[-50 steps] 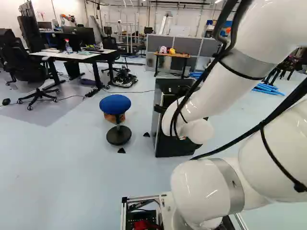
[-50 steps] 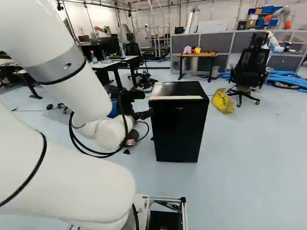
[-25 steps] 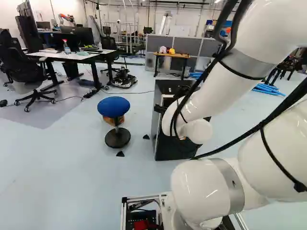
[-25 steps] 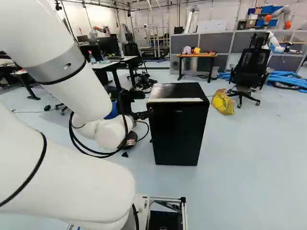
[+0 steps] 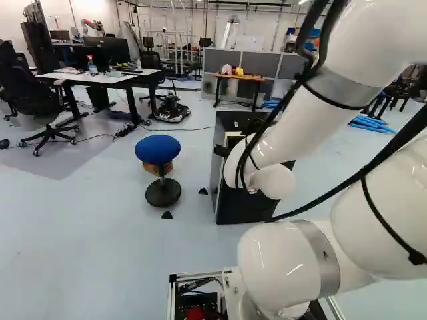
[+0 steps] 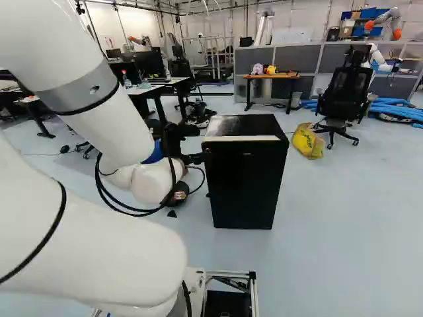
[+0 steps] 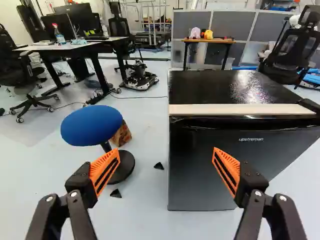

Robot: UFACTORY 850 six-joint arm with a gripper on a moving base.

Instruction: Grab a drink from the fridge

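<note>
Wrist view: gripper (image 7: 166, 153) wide open, nothing between the orange pads (image 7: 104, 172), no hold on anything. Black mini fridge (image 7: 225, 170) is ahead of it, door front facing the camera, side edge of the door (image 7: 170, 162) lined up between the two fingers but apart from them as far as can be told. Door looks shut. Drink not visible in any view; presumably inside the fridge, type unknown.

Right base view: fridge sits center frame, on the floor (image 6: 350, 218), arm (image 6: 125, 139) reaching in from the left. Left base view: fridge right of center, mostly behind the arm; blue stool (image 5: 158, 149) near the middle.

Handling, judged: door is stiff and glossy, so pads could slide off the flat front. Seal probably resists at first, then lets go suddenly; pull slow. No handle obvious. Best hold is the side edge nearest the stool, as a dark hinge-like piece (image 7: 309, 105) sits at the opposite top corner. Small fridge may skid or rock if yanked, so keep force low.

Drink: likely cold, damp, slippery, moderately heavy if full. Take it around mid-body, both pads square, firm but not crushing; a thin can would dent. Keep upright, clear the door on exit.
</note>
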